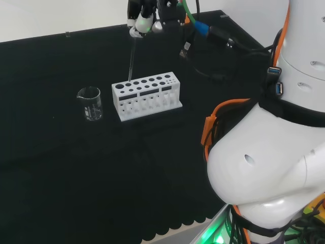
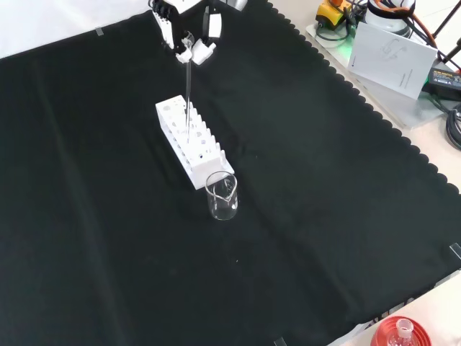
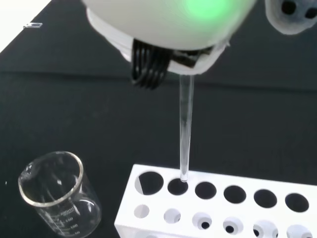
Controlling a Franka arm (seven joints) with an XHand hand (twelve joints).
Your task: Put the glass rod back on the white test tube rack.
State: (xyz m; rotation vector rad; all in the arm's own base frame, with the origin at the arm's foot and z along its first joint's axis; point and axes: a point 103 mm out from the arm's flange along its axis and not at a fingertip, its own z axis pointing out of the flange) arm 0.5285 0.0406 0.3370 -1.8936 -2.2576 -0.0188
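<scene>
Nearest in the front view stood a beaker (image 2: pixel 222 196), just before the rack (image 2: pixel 190 141) mid-cloth. Beyond, the hand (image 2: pixel 189 32) pinched the rod (image 2: pixel 189 94) upright, its tip at a hole near the rack's beaker end. Lowering and release remained.

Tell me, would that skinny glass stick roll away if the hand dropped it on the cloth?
Probably. The glass rod looks round, smooth and straight, so it would likely roll. It is thin glass, so it may snap. Held upright by the hand over the rack, it seems stiff.
</scene>
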